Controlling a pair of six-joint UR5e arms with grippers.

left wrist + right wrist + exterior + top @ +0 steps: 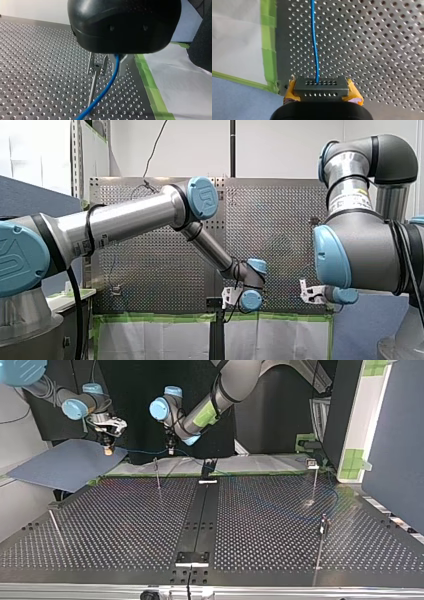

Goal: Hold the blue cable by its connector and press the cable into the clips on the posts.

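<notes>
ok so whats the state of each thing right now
right gripper, shut on connector
left gripper, shut on blue cable
connector, clamped, cable leading out ahead
blue cable, taut between grippers, beside the clip, not in it
clip, on its post, empty
</notes>
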